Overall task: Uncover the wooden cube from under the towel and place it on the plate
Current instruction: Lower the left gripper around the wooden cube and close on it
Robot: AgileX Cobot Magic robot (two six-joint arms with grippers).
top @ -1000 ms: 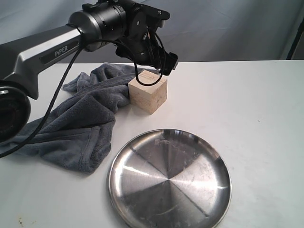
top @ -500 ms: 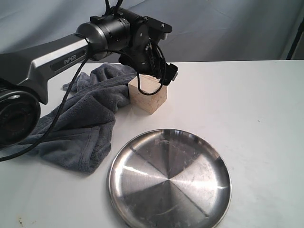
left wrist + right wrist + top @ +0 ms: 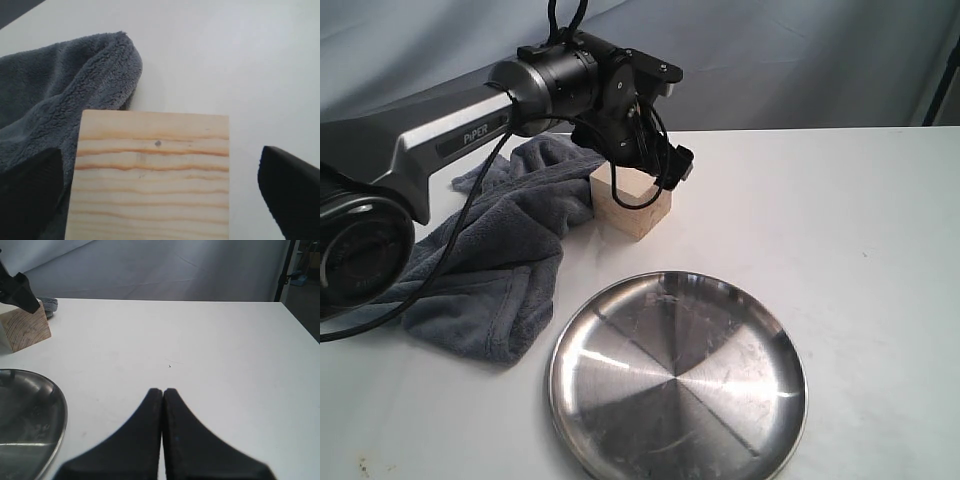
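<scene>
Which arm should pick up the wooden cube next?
Left. The left gripper hangs open right over the wooden cube, jaws straddling it. The right gripper is shut and sits off across the table, well apart from the cube.

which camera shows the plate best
The exterior view: the whole plate is in sight, rim to rim, bare and with nothing in front of it. The right wrist view catches only one cropped side of it. The left wrist view shows none of it.
</scene>
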